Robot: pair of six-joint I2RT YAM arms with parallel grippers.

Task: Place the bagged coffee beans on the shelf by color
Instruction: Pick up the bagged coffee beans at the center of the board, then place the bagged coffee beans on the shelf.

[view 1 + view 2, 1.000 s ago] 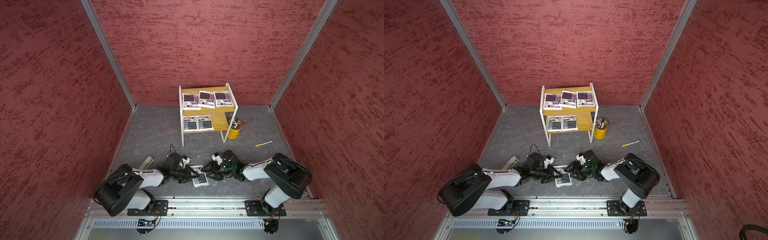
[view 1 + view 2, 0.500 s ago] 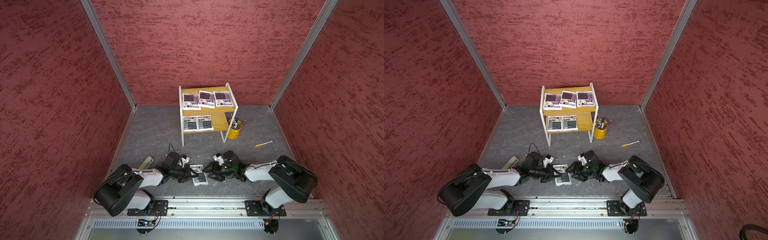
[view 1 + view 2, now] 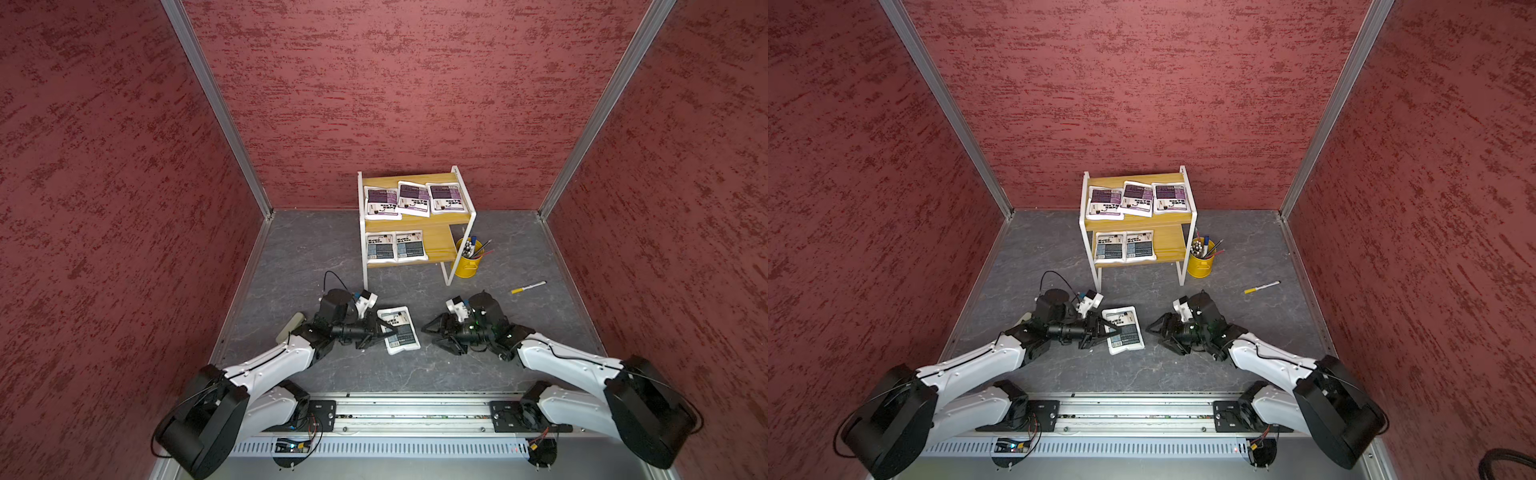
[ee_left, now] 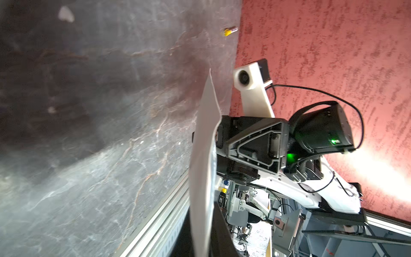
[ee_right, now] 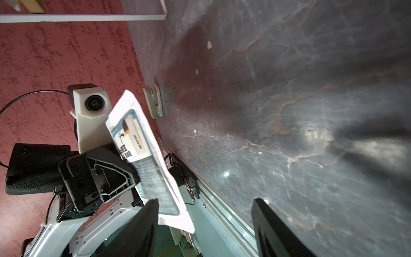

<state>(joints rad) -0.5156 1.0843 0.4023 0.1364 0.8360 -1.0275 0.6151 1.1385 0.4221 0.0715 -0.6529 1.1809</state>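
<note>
Purple pouches (image 3: 413, 199) atop shelf (image 3: 438, 245), grey-blue pouches (image 3: 380, 248) below — sixth pouch (image 3: 402, 334) in left fingers (image 5: 106, 173).

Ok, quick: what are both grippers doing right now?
Left gripper: shut on the grey-blue coffee pouch.
Right gripper: jaws open, holding nothing.

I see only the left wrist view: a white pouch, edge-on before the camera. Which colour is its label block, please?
Observer: Grey-blue. A top view shows the held pouch printed side up in the shut left gripper.
Operator: Where do pouches of that colour lie?
Observer: Two grey-blue pouches lie side by side on the lower board of the shelf, with free room at the end beside the yellow cup.
Operator: And above?
Observer: Three purple pouches lie in a row on the upper board.
</note>
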